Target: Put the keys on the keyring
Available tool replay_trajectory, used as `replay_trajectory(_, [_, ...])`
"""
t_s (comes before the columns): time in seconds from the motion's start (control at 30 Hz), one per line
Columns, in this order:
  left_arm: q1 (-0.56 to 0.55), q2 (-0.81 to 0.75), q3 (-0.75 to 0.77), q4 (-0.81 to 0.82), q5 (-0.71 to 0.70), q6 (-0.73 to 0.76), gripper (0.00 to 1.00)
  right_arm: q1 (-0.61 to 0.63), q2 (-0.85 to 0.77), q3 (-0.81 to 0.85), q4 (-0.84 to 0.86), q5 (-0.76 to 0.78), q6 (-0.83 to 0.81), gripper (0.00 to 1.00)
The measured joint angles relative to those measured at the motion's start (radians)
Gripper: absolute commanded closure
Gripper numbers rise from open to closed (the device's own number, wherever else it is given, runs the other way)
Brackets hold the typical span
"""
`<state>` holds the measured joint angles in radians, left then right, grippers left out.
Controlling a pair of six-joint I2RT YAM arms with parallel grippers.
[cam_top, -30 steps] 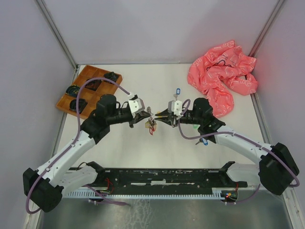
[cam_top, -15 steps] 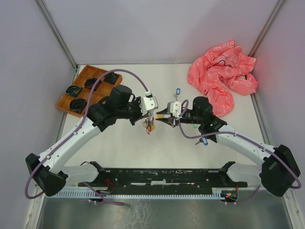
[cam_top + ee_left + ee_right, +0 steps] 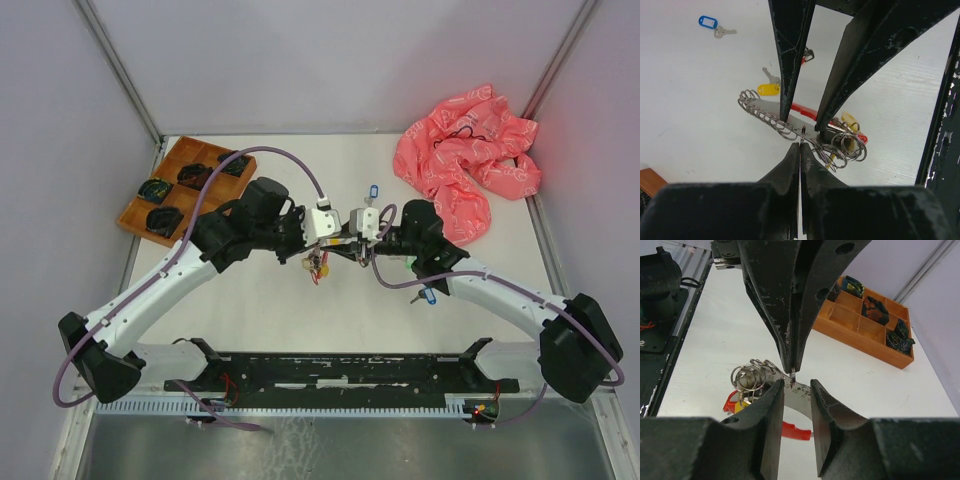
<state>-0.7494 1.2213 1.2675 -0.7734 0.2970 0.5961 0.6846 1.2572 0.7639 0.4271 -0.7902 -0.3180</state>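
Top view: mid-frame, the left tool (image 3: 336, 243) and right tool (image 3: 350, 244) meet over one keyring (image 3: 318, 264); two blue-tagged keys (image 3: 372, 190) lie loose on the worktop (image 3: 260, 310). Left wrist: left tool clamped tight on one split ring (image 3: 802, 131), centre; the cluster looks light, stiff, slippery, best pinched by a ring's rim. Right wrist: right tool half-open astride the keyring's strip.

White-shelled arms (image 3: 150, 300) with black joints, purple cables (image 3: 275, 151) looped alongside, scuffed black tapering jaws.

Silvery keyring (image 3: 765, 112) aloft mid-table; tagged keys (image 3: 768, 89) scattered below.
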Motion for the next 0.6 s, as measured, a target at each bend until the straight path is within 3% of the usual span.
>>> replay_trajectory(0.6, [-0.006, 0.005, 0.003, -0.003, 0.026, 0.016, 0.97, 0.000, 0.043, 0.044, -0.020, -0.055, 0.005, 0.78])
